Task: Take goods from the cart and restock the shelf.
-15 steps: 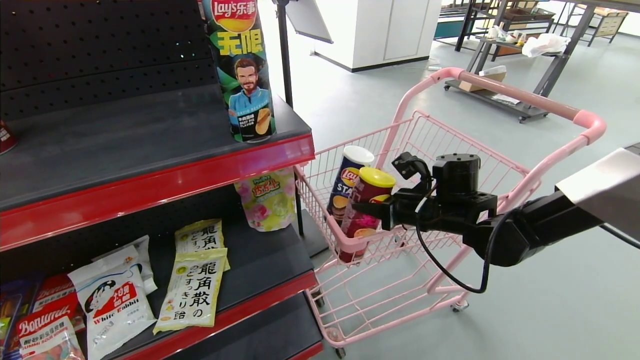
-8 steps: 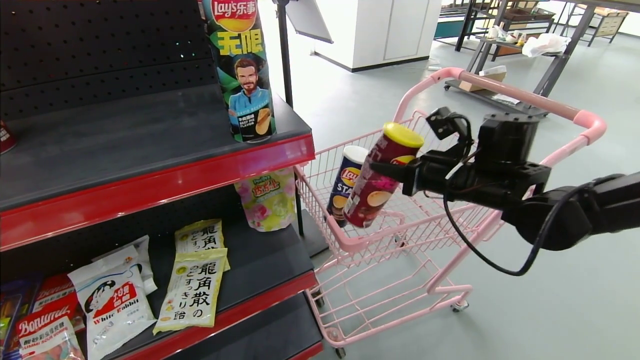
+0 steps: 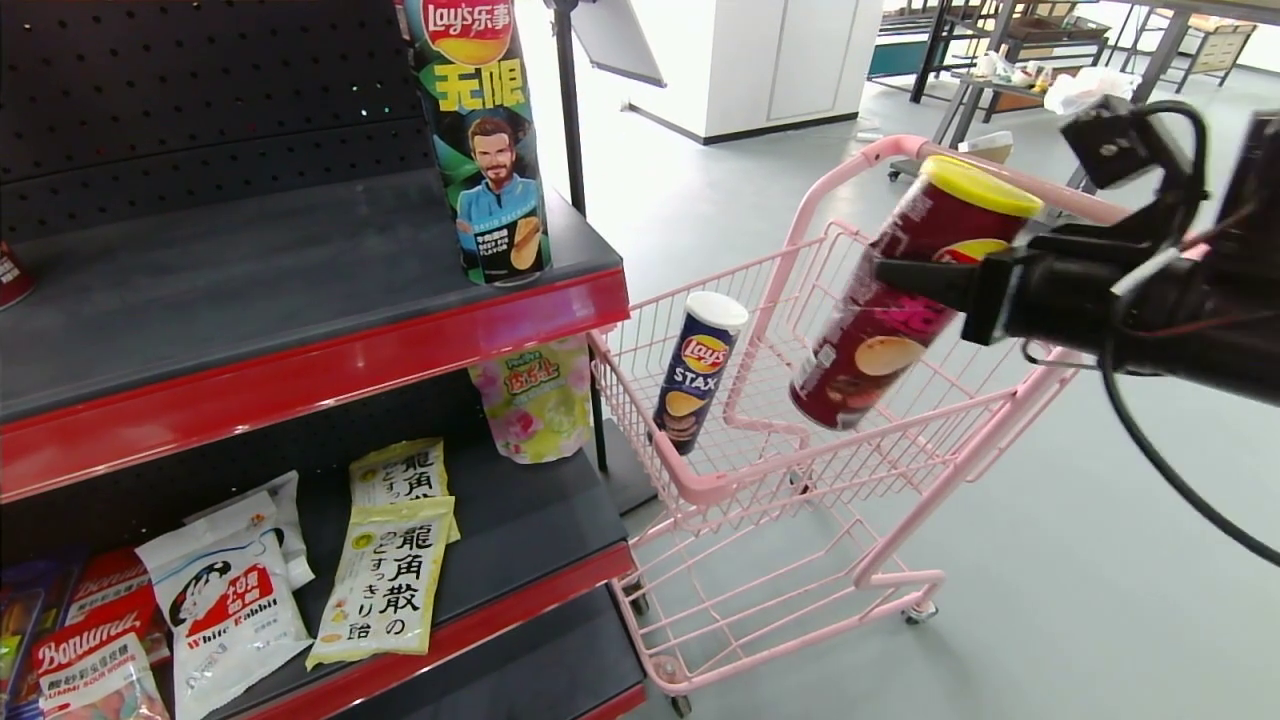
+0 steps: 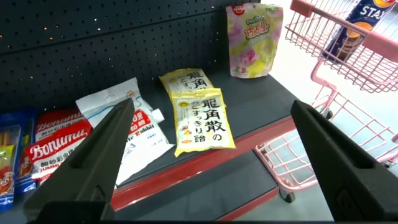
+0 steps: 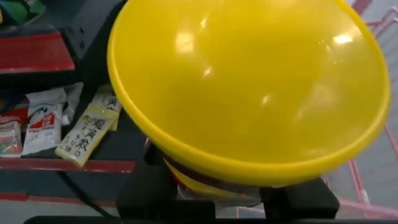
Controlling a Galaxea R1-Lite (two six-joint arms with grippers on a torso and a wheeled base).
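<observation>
My right gripper (image 3: 935, 280) is shut on a maroon chip can (image 3: 900, 300) with a yellow lid (image 5: 249, 81), holding it tilted in the air above the pink cart (image 3: 1040, 200). A dark blue chip can (image 3: 697, 370) with a white lid stands in the cart's front corner. A tall green chip can (image 3: 485, 140) stands upright at the right end of the upper shelf (image 3: 230, 270). My left gripper (image 4: 208, 155) is open in front of the lower shelf (image 4: 249, 112), with nothing between its fingers.
On the lower shelf lie two yellow candy bags (image 3: 385, 570), a white candy bag (image 3: 230, 610), red snack bags (image 3: 90, 650) and a floral pouch (image 3: 535, 400) leaning at the right end. Metal racks (image 3: 1010, 90) stand across the open floor behind the cart.
My right gripper has lifted the maroon can up out of the cart and to the right. The blue can stays in the cart.
</observation>
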